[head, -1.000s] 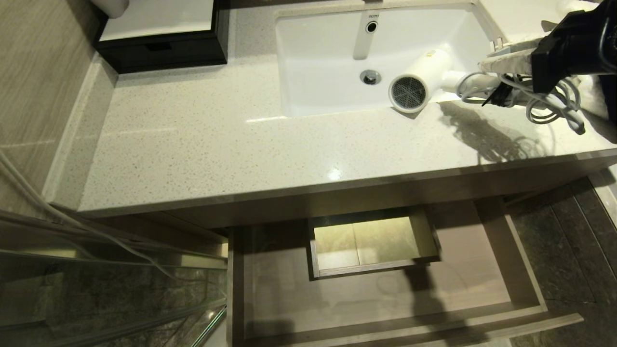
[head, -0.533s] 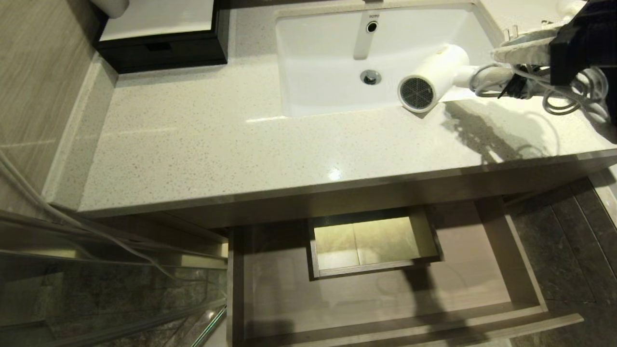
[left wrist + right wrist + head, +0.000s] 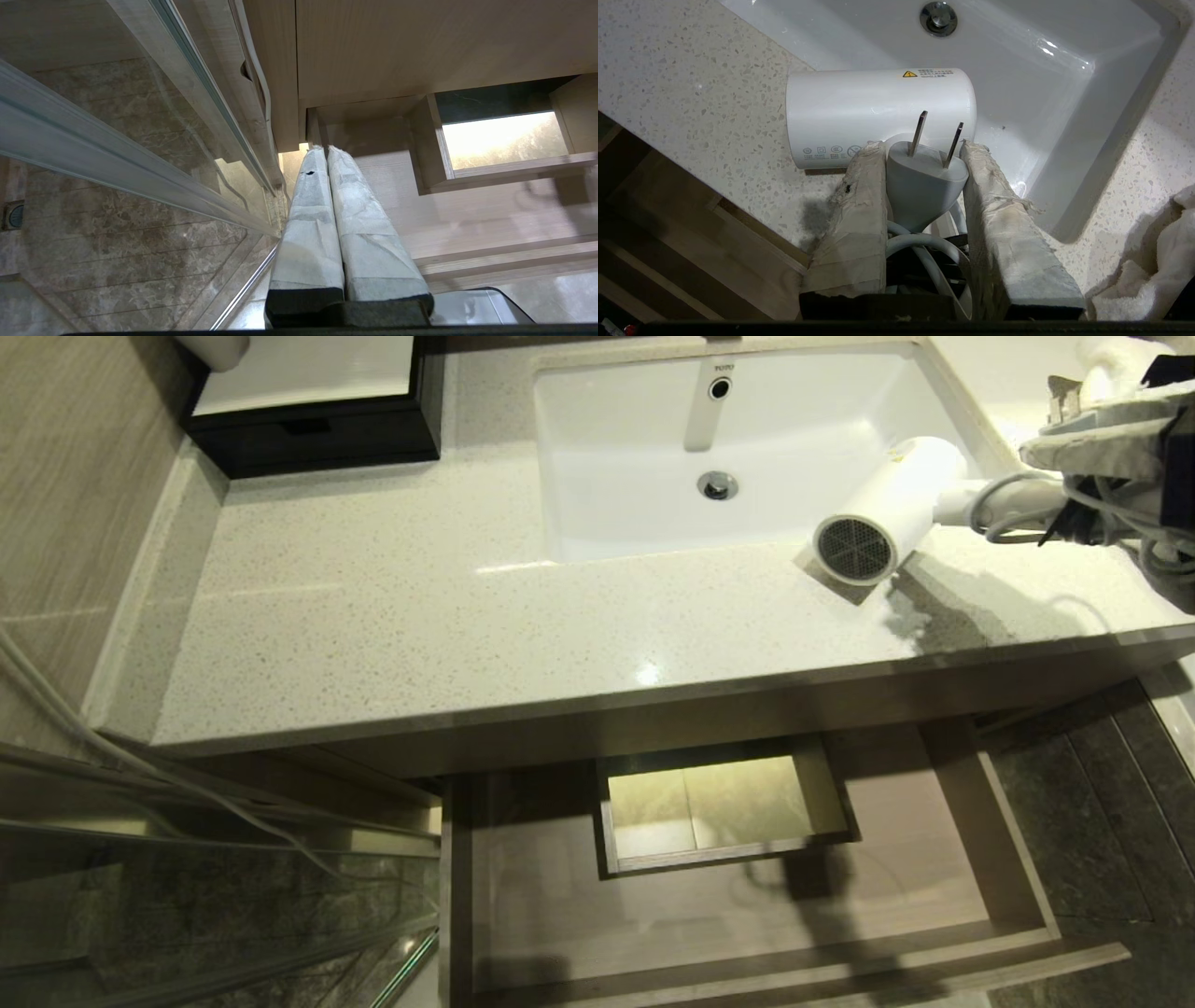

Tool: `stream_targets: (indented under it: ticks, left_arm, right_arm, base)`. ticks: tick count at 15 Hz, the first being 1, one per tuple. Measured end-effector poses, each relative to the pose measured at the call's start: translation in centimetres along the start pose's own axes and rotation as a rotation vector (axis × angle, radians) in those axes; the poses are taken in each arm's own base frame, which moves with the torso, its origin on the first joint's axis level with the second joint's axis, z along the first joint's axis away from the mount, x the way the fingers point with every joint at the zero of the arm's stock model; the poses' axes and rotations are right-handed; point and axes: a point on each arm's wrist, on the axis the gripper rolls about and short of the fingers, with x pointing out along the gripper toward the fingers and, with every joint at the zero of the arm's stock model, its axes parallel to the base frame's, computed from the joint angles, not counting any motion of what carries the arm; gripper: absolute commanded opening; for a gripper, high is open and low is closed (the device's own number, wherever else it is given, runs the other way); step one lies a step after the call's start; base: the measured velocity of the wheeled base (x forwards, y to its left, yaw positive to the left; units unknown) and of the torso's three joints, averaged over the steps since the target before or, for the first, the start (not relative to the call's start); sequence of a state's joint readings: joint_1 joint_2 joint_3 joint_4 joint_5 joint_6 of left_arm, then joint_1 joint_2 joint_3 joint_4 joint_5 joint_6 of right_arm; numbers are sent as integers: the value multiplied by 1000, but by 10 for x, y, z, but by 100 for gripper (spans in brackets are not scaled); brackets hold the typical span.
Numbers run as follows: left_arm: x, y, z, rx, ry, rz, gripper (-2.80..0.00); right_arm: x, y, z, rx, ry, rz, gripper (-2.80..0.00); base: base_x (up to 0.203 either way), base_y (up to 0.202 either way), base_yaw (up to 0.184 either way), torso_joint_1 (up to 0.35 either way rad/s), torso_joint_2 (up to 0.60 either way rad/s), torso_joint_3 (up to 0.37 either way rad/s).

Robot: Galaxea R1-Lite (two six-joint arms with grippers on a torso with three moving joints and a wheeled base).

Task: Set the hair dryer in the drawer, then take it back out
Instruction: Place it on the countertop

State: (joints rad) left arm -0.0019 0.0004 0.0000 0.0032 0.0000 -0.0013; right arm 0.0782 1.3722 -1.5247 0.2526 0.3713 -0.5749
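The hair dryer [image 3: 878,116], a small white plastic one with a cylindrical barrel and a round dark grey rear grille, is clamped in my right gripper [image 3: 920,154]: my 2 tape-wrapped fingers [image 3: 859,210] press on either side of its grey plug, whose 2 flat prongs stick up between them, with loops of the white cord bunched behind. I hold it in the air over the front right corner of the white rectangular sink [image 3: 635,448], the grille facing the front edge of the speckled cream stone countertop [image 3: 420,616]. A crumpled white towel [image 3: 1157,261] lies on the counter close to my wrist. Below the counter, the wide shallow light-brown wood-grain drawer [image 3: 1018,868] stands pulled out, with its boxed rectangular cutout at the rear centre. My left gripper [image 3: 327,154] hangs low beside the drawer's left side, near a glass shower panel [image 3: 117,140], its 2 fingers pressed together on nothing.
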Motion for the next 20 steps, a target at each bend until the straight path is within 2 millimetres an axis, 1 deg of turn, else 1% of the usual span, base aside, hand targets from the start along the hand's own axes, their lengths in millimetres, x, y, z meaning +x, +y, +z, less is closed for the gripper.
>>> stream_targets:
  ticks: [3, 7, 11, 16, 19, 20]
  left_arm:
    - [0, 0, 0, 0, 0, 0, -280]
    - [0, 0, 0, 0, 0, 0, -280]
    - [0, 0, 0, 0, 0, 1, -280]
    - [0, 0, 0, 0, 0, 0, -280]
    - [0, 0, 0, 0, 0, 0, -280]
    - [0, 0, 0, 0, 0, 0, -280]
  right_arm:
    - [-9, 4, -14, 20, 49, -7, -280]
    - [-9, 9, -35, 54, 127, -1, -280]
    - [-2, 5, -54, 86, 192, -4, -280]
    - [11, -6, -68, 85, 229, -17, -280]
    - [18, -16, -73, 88, 238, -29, -280]
    - [19, -19, -75, 86, 238, -28, 0]
  base:
    - [0, 0, 0, 0, 0, 0]
    - [0, 0, 0, 0, 0, 0]
    - [0, 0, 0, 0, 0, 0]
    - [0, 0, 0, 0, 0, 0]
    - [0, 0, 0, 0, 0, 0]
    - [0, 0, 0, 0, 0, 0]
